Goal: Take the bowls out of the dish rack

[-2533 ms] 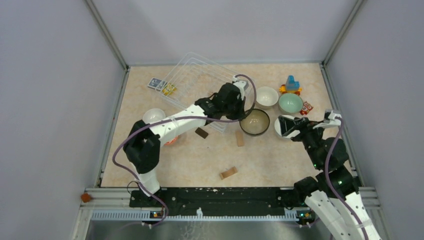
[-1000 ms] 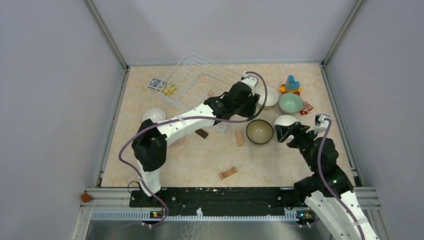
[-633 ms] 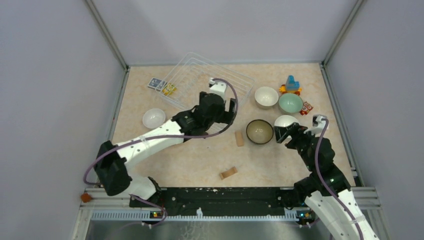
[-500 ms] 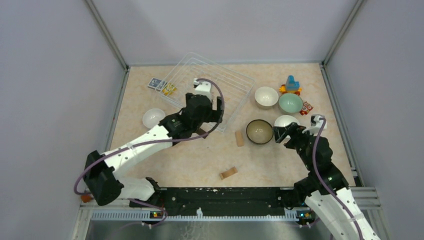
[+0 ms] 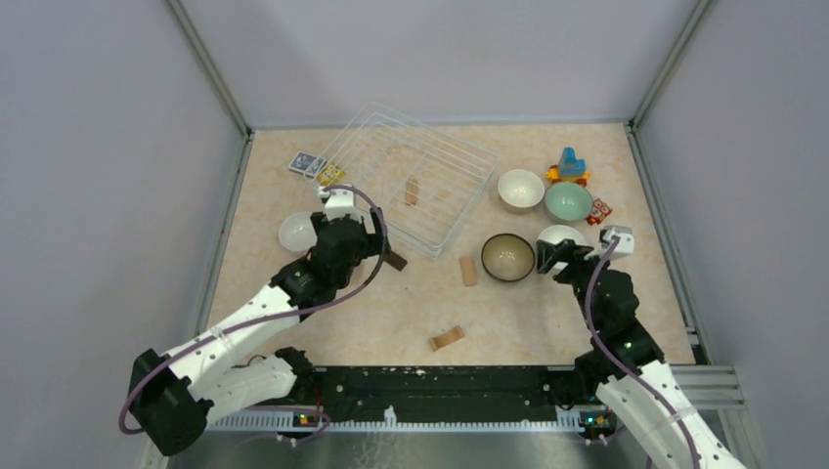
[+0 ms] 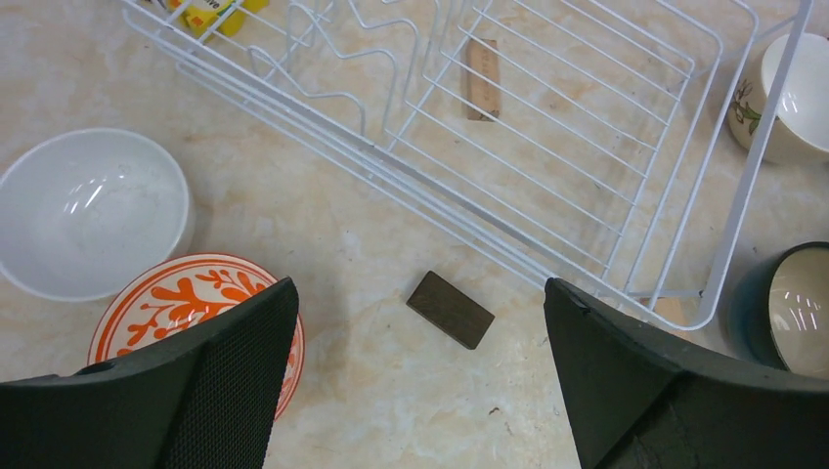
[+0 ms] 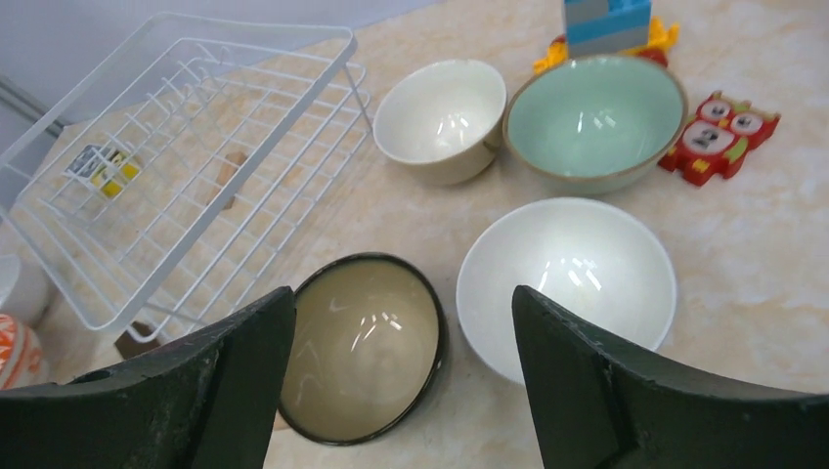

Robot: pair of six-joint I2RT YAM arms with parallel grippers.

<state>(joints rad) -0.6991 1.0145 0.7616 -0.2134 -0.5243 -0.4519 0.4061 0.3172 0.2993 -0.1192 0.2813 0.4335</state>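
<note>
Sitting outside the thin white wire dish rack (image 5: 411, 188), six glossy round bowls rest on the mottled beige tabletop (image 5: 391, 313): plain white bowl (image 6: 88, 210) and orange-patterned bowl (image 6: 186, 303) off its left, beige bowl (image 7: 440, 107), mint bowl (image 7: 596, 122), second white bowl (image 7: 567, 283) and dark blue bowl (image 7: 362, 347) off its right. The left gripper (image 6: 418, 290) gapes wide and empty above a flat brown block (image 6: 450, 309) beside the rack's near rim; the right gripper (image 7: 401, 293), likewise spread and empty, hangs over the last two bowls, with bare tabletop nearer the arms
</note>
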